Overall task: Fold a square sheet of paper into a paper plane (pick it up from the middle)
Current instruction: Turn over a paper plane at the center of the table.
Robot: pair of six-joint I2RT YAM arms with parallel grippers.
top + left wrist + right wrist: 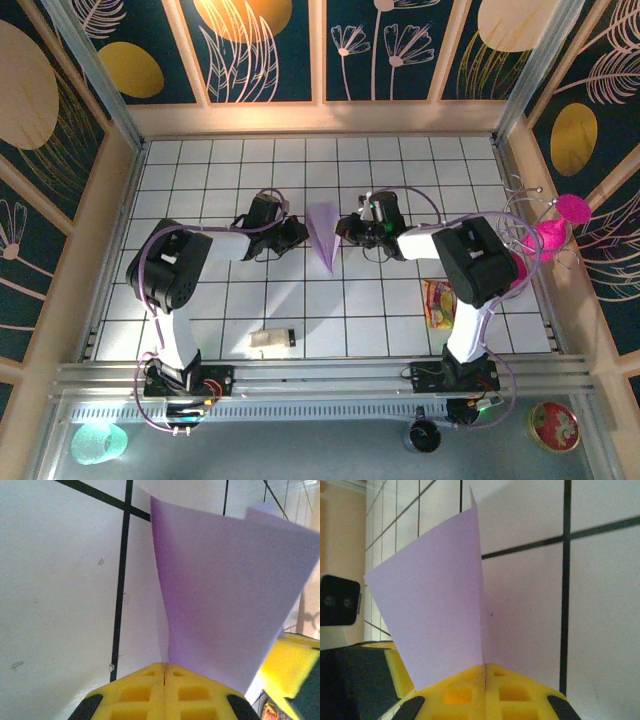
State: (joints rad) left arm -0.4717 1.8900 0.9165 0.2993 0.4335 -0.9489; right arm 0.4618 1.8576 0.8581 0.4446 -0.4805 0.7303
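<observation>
The square sheet of paper [325, 234] is pale lilac and folded into a slim dart, its point toward the near edge, at the middle of the tiled table [200, 180]. My left gripper [298, 232] meets it from the left and my right gripper [346, 230] from the right. In the left wrist view the yellow jaws [164, 666] are pressed together with the lilac paper [225, 595] rising from their seam. The right wrist view is alike: jaws [485, 667] shut on the paper's edge [435, 605], which stands upright above the tiles.
A small white block with a black end [272, 339] lies near the front edge, left of centre. A colourful snack packet [438, 303] lies by the right arm. Pink objects on wire [558, 226] stand at the right wall.
</observation>
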